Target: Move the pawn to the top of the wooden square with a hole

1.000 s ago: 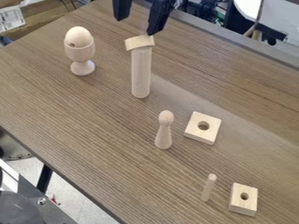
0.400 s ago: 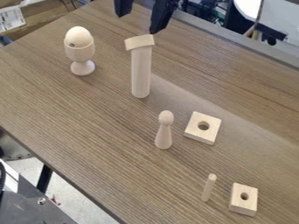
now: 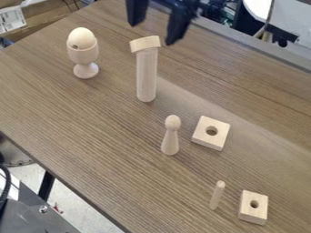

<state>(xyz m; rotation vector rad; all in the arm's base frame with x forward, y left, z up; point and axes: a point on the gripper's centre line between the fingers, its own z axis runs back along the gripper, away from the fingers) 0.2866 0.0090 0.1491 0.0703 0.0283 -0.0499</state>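
Pale wood makes up our pawn, upright on the brown tabletop with nothing holding it. Just beside it, at 3 o'clock, the larger square block lies flat with its hole facing up. We take this one as our goal, though the smaller block, further off between 4 and 5 o'clock, has a hole too.

The step in hand, as we judge it, is reaching the pawn. We'd do well to come straight down over it and close on the slim body below its round head, since the head could roll out of our grasp. Square block and pawn are near neighbours, so we should turn the fingers to keep both clear of the block's edge. Then we'd lift just enough to pass the block's top, shift towards 3 o'clock, and lower until the base sits level over the hole. The base looks wider than the hole, so it should bridge it if centred; off to one side, it might tip.

Our gripper hangs from the top edge, well away from the pawn at about 12 o'clock, its fingers pointing down, parted and empty. Between the two, a little before 12, stands the capped post; we should travel around it or high above.
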